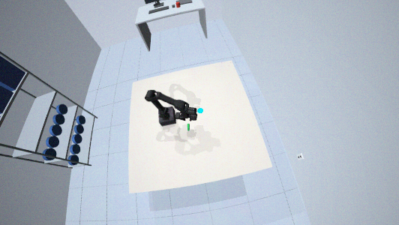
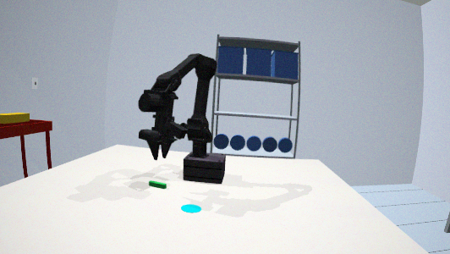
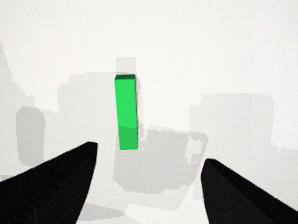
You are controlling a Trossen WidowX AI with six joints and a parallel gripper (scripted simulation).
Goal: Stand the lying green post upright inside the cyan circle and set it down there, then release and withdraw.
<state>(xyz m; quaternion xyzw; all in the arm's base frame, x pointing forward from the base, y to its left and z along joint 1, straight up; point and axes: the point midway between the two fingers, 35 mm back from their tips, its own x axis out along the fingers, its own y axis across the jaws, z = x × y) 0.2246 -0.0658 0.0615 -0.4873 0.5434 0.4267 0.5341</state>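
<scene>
The green post [image 1: 188, 127] [image 2: 157, 184] [image 3: 126, 107] lies flat on the pale table. In the wrist view it runs lengthwise up the picture, a little left of centre, its near end just beyond the line of the fingertips. The cyan circle [image 1: 200, 110] [image 2: 191, 208] is flat on the table with nothing standing on it; it is not in the wrist view. My gripper [image 2: 160, 158] [image 3: 151, 160] is open and empty. It points down and hangs above the table, higher than the post, and does not touch it.
The arm's base [image 1: 166, 116] [image 2: 205, 168] stands on the table [image 1: 240, 150] [image 2: 106, 229]. Off the table are a shelf rack [image 2: 255, 115] with blue bins and round blue items, a white desk [image 1: 170, 14] and a red table [image 2: 26, 128].
</scene>
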